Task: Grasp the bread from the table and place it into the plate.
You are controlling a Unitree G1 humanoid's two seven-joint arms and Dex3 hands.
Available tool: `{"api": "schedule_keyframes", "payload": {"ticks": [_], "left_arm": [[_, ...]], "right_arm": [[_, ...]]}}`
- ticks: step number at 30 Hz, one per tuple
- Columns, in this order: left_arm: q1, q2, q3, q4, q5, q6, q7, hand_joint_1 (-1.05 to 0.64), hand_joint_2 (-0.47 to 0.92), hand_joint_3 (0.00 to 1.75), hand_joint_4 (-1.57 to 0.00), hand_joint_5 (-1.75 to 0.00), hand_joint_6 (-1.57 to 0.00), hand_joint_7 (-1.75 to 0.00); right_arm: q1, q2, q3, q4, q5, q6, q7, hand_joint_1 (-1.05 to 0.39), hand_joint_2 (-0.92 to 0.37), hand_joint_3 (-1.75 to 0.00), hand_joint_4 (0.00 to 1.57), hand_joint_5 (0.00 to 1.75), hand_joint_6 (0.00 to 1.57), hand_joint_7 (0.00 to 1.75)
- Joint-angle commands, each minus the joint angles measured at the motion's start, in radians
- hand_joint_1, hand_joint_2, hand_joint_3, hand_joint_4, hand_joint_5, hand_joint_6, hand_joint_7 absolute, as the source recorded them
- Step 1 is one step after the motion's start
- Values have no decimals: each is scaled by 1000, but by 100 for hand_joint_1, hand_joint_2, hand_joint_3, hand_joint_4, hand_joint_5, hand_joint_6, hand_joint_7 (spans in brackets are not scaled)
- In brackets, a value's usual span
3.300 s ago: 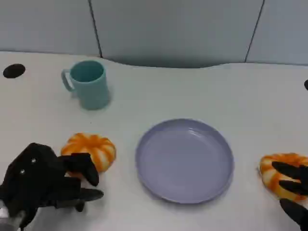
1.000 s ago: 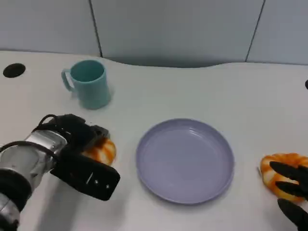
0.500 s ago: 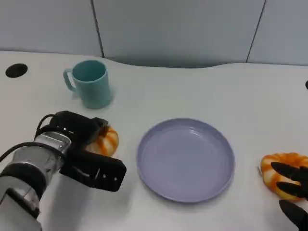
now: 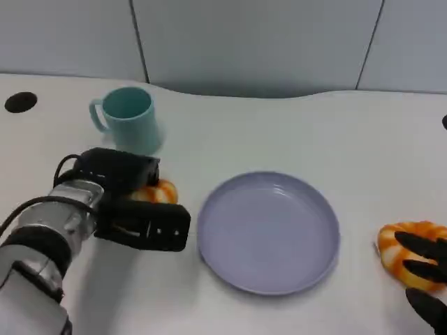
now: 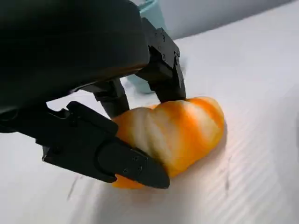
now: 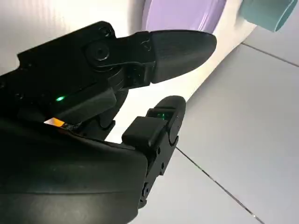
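From the head view, the left hand (image 4: 136, 202) grips an orange-and-white bread (image 4: 159, 192) near the left edge of the surface (image 4: 279, 132), just beside the lilac plate (image 4: 269, 232) at the middle; the plate holds nothing yet, so the grasp looks made while the carry across and the release are left. A second bread (image 4: 408, 255) lies at the right edge with the right hand (image 4: 422, 276) over it, empty. A teal mug (image 4: 126, 121) stands toward the far left; the surface is pale, backed by grey wall panels.

From the left wrist view, black fingers (image 5: 126, 161) clamp the bread (image 5: 173, 133) from both sides; it seems low over the surface.

From the right wrist view, the right hand's fingers (image 6: 180, 46) stand apart, the plate (image 6: 187, 14) and mug (image 6: 268, 14) beyond.
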State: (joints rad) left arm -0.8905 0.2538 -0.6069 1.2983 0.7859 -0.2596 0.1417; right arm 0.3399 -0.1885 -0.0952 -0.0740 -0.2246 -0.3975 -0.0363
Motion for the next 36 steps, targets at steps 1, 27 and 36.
{"api": "schedule_keyframes", "payload": {"ticks": [1, 27, 36], "left_arm": [[17, 6, 53, 19, -65, -16, -44, -21, 92, 15, -50, -174, -38, -173], [21, 41, 315, -187, -412, -461, -316, -20, 88, 13, -76, -175, -55, -175], [-38, -57, 229, -207, -342, -472, -383, -18, 88, 12, -78, -175, -54, -175]], "right_arm": [[-4, -9, -14, 4, 10, -7, -4, -39, -92, -35, 97, 3, 79, 0], [-7, 2, -3, 10, -8, -6, -15, -38, -92, -34, 97, 4, 79, 0], [5, 7, 2, -8, -21, 5, -17, -38, -92, -35, 97, 3, 78, 0]]}}
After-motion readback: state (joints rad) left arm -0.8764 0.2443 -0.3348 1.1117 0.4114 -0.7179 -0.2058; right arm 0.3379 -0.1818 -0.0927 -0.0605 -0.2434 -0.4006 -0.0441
